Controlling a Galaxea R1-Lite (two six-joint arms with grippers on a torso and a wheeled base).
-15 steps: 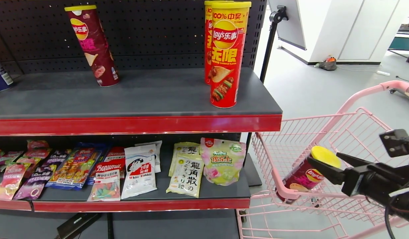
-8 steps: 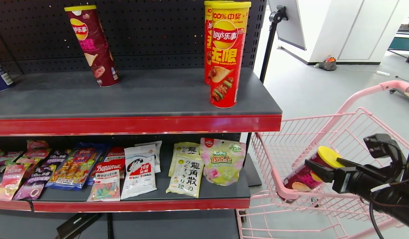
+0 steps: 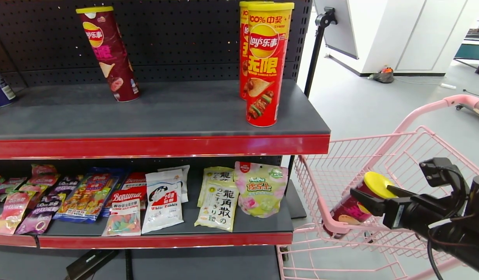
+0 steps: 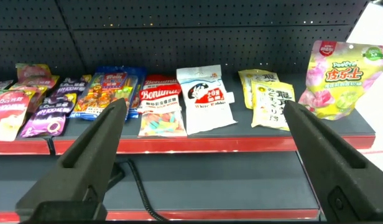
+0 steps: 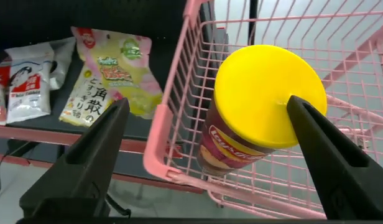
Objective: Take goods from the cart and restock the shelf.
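Flanking chip can (image 5: 260,106): spread right gripper (image 5: 207,102).

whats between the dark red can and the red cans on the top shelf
Nothing; the head view shows bare top shelf between the dark red can and the red cans.

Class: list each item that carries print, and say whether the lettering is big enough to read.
Red can, top shelf: large, readable.
Maroon can there: readable.
White bag, lower shelf: readable.
Can in the cart: partly hidden.
Purple packets: too small.
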